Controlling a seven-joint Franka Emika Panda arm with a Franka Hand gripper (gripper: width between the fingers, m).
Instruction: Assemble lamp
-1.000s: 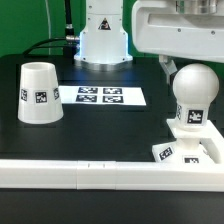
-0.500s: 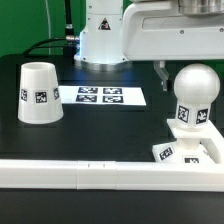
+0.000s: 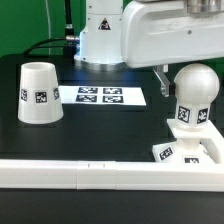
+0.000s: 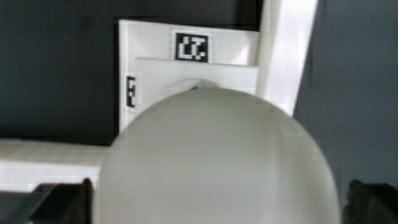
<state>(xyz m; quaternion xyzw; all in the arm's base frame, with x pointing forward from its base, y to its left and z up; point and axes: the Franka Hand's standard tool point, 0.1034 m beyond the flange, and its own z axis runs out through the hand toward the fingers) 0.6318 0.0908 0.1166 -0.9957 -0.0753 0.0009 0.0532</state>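
The bulb [image 3: 195,92] stands upright with its stem in the flat square base [image 3: 190,150], at the exterior view's right. In the wrist view its round head [image 4: 214,150] fills the space between my fingertips, with the base [image 4: 187,50] beyond it. My gripper [image 4: 214,200] is open and straddles the bulb's head with a narrow gap on each side. One dark finger [image 3: 160,80] shows just left of the bulb. The tapered shade [image 3: 38,93] stands alone at the exterior view's left.
The marker board [image 3: 100,96] lies flat between the shade and the bulb. The long white rail [image 3: 90,175] runs along the table's front edge, just before the base. The arm's white base [image 3: 100,40] stands at the back.
The hand has turned in place over the bulb. The bulb has turned in place; the base and shade have not moved.
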